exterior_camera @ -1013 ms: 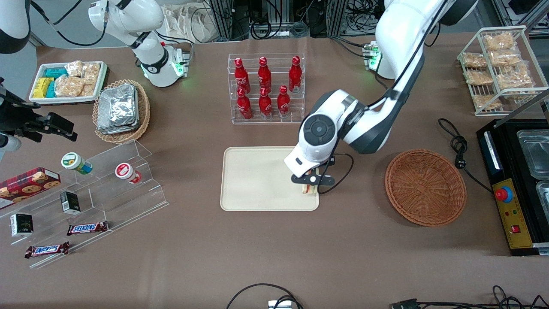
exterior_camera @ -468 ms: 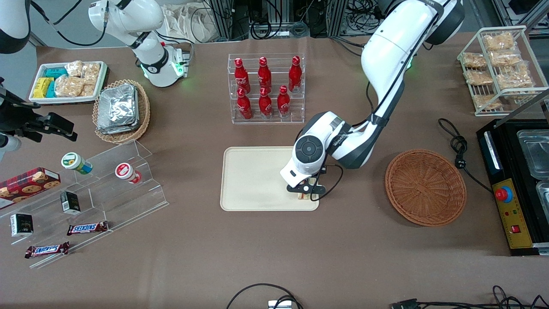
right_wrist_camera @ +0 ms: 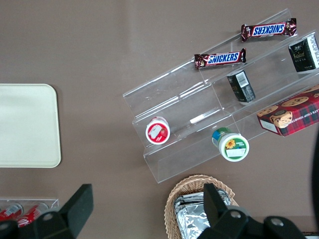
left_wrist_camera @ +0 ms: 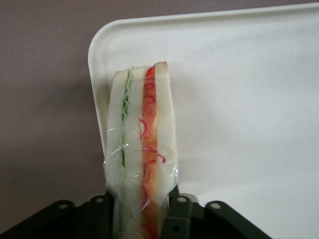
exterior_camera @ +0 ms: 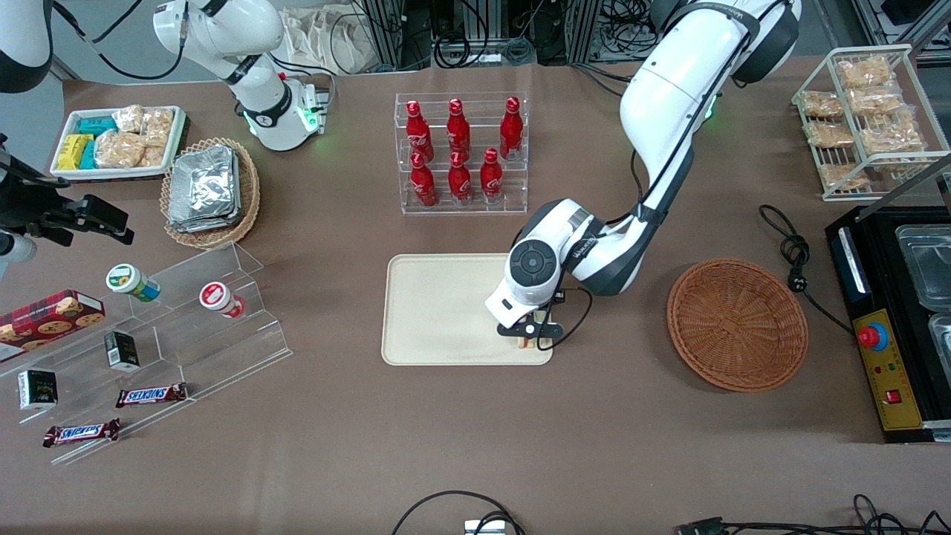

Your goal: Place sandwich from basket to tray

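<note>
The sandwich (left_wrist_camera: 142, 149) is a plastic-wrapped wedge of white bread with green and orange-red filling. It is held upright on edge between the fingers of my left gripper (left_wrist_camera: 142, 209), which is shut on it. In the front view the gripper (exterior_camera: 529, 336) hangs low over the cream tray (exterior_camera: 438, 312), at the corner nearest the basket and the front camera. Only a sliver of the sandwich (exterior_camera: 528, 343) shows under the wrist there. I cannot tell whether it touches the tray (left_wrist_camera: 239, 99). The reddish-brown basket (exterior_camera: 737, 323) lies empty toward the working arm's end.
A clear rack of red bottles (exterior_camera: 459, 156) stands farther from the front camera than the tray. A stepped acrylic shelf (exterior_camera: 186, 327) with snacks lies toward the parked arm's end. A black cable (exterior_camera: 795, 256) and a black appliance (exterior_camera: 888, 327) lie beside the basket.
The left arm has come down over the tray's corner, carrying the sandwich lower and slightly nearer the front camera. The grip on the sandwich is unchanged.
</note>
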`<action>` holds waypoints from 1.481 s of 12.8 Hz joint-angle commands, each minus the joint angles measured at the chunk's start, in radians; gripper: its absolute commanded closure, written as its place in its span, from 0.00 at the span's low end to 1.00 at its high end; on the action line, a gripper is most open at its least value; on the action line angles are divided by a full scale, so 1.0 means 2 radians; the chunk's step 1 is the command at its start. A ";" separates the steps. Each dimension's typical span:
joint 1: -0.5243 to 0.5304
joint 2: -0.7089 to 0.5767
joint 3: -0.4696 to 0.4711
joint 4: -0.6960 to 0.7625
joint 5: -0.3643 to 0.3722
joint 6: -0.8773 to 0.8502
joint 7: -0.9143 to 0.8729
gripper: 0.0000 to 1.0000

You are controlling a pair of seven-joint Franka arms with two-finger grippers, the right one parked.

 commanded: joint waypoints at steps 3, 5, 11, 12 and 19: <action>-0.009 -0.009 0.007 -0.002 0.010 0.020 -0.010 0.00; -0.009 -0.020 0.007 -0.002 0.010 0.019 -0.007 0.00; 0.010 -0.121 0.046 -0.028 0.000 0.003 0.003 0.00; 0.018 -0.137 0.050 -0.027 -0.001 -0.010 0.025 0.00; 0.168 -0.305 0.051 -0.051 -0.068 -0.167 0.189 0.00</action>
